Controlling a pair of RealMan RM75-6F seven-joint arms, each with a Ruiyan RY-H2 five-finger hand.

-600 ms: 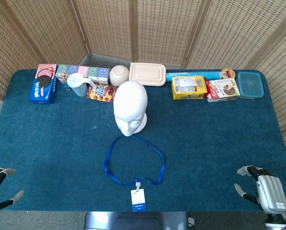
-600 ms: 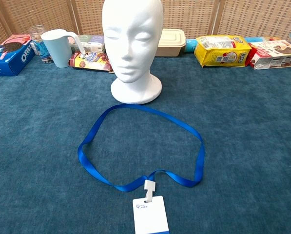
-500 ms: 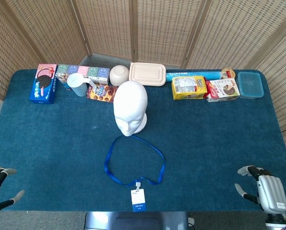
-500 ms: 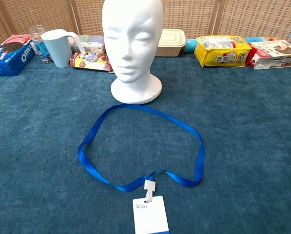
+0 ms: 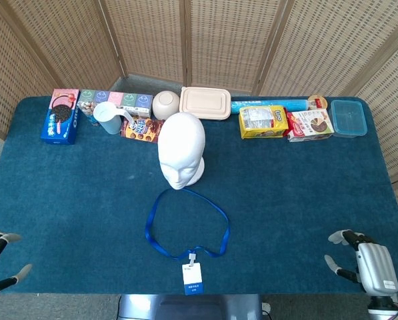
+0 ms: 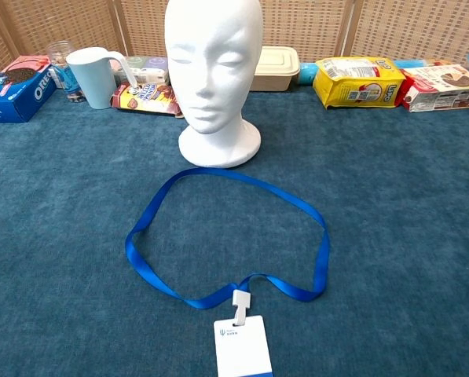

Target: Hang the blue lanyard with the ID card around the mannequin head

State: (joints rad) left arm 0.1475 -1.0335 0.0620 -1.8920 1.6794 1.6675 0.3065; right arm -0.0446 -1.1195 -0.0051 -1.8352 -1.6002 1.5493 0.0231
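Both views are bright and evenly lit, with soft, diffuse light and no hard glare. The white foam mannequin head (image 6: pixel 213 75) shows gentle shading on its cheeks and under the chin, and casts only a faint shadow on the dark blue carpeted tabletop (image 6: pixel 391 204). Focus is sharp: the carpet's nap reads clearly in the chest view. The woven rattan screen panels (image 5: pixel 232 40) lean outward toward the frame edges in the head view, a mild wide-angle effect. Colours look saturated and natural.
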